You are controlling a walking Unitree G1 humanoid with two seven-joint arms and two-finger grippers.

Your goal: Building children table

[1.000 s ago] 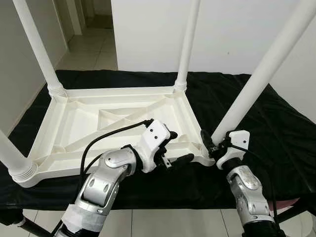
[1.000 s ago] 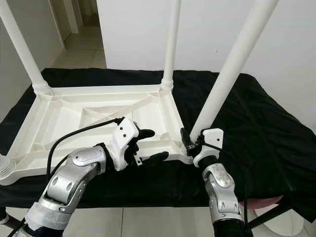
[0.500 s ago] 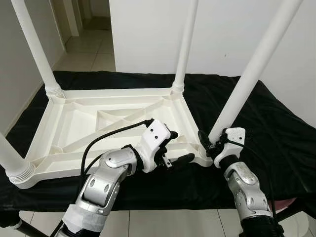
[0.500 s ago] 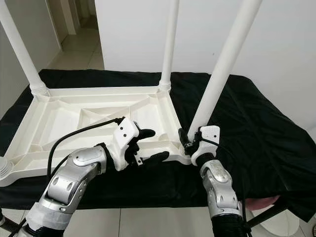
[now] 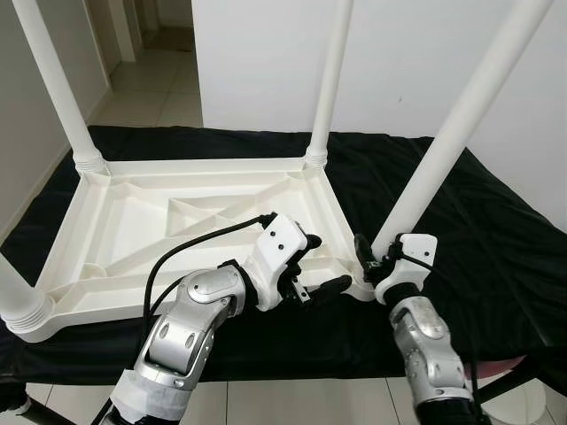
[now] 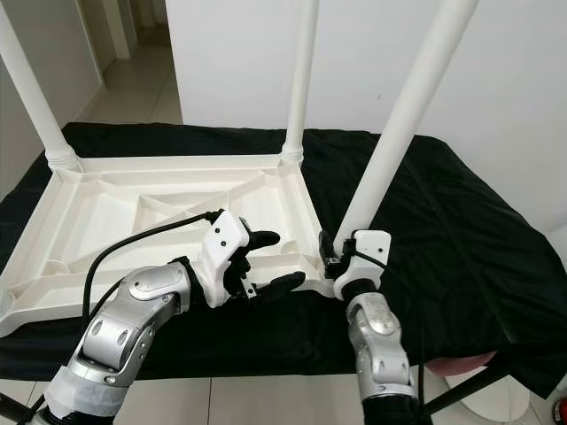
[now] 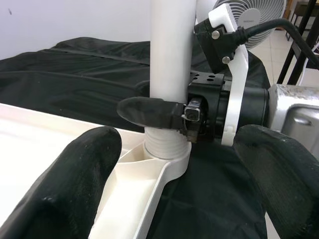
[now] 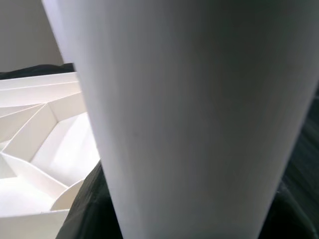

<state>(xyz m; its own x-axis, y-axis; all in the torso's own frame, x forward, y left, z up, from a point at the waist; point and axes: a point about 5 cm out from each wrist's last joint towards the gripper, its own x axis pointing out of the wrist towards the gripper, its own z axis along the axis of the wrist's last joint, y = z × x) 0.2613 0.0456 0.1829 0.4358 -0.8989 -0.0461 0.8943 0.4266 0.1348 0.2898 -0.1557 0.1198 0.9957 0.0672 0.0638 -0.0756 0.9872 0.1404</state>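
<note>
White plastic tabletop (image 5: 177, 230): lies upside down on a black cloth (image 5: 496, 239), ribbed underside facing up.

Legs: four white legs stand upward from the corners. Far-left leg (image 5: 53, 84) and far-right leg (image 5: 330, 75) are seated in their sockets; near-left leg (image 5: 18, 297) stands at the front-left corner; near-right leg (image 5: 461, 128) rises at a tilt from the front-right corner socket (image 7: 167, 154).

Right gripper (image 5: 376, 264): at the base of the near-right leg, just above the socket. One black finger (image 7: 149, 112) curves across the front of the leg; the other is hidden behind it, so the grasp looks closed around the leg, though the far side cannot be checked. In the right wrist view the leg (image 8: 189, 109) stands very close, with the tabletop's ribs beside it.

Left gripper (image 5: 310, 266): near the front edge of the tabletop, just beside the front-right corner, fingers spread wide and holding nothing. Its two fingertips (image 7: 79, 184) flank the corner socket in the left wrist view without touching the leg.

Surroundings: a white wall (image 5: 266, 62) behind the cloth, a tiled floor (image 5: 159, 84) to the far left, a fan (image 7: 249, 12) beyond the right arm.
</note>
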